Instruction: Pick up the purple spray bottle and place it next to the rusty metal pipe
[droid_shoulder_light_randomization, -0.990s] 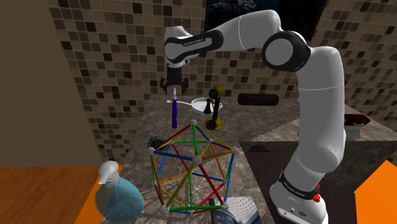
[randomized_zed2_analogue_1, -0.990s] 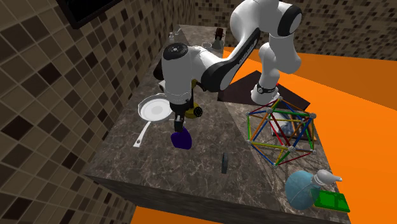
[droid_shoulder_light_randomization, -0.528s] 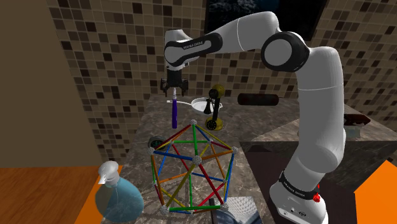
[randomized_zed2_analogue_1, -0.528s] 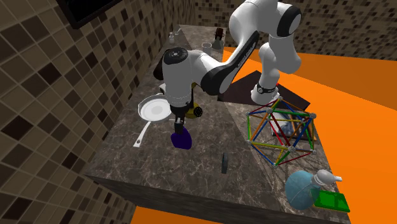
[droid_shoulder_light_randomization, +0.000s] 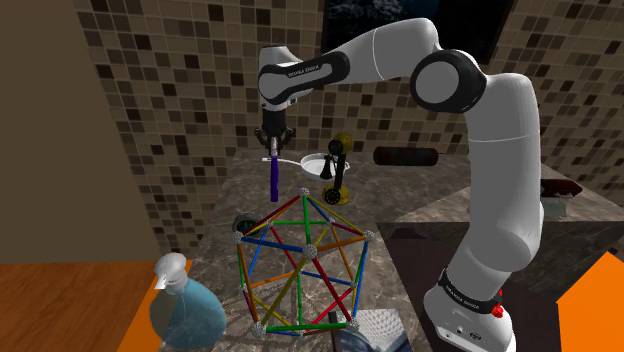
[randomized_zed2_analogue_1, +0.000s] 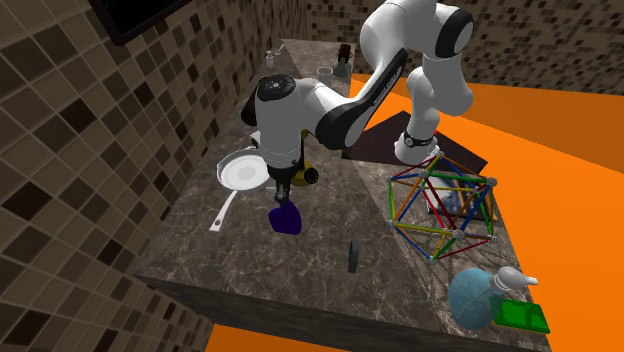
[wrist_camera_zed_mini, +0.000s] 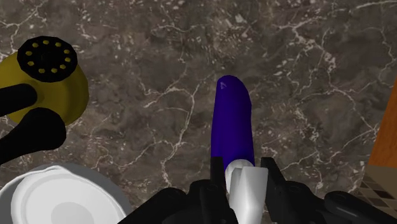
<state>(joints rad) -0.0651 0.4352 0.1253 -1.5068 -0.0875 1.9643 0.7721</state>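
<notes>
Gripper (droid_shoulder_light_randomization: 272, 146) pinched snug around the white cap (wrist_camera_zed_mini: 245, 188) of the purple spray bottle (droid_shoulder_light_randomization: 272, 178), which stands upright. White pan (randomized_zed2_analogue_1: 243, 172) sits nearby on marble counter (randomized_zed2_analogue_1: 330, 232).

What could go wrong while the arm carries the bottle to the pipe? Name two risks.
The pincer clasps the bottle only by its white head; the purple body could swing or slip out.
The phone stands between bottle and pipe in the shoulder view; a low carry might knock it.
</notes>
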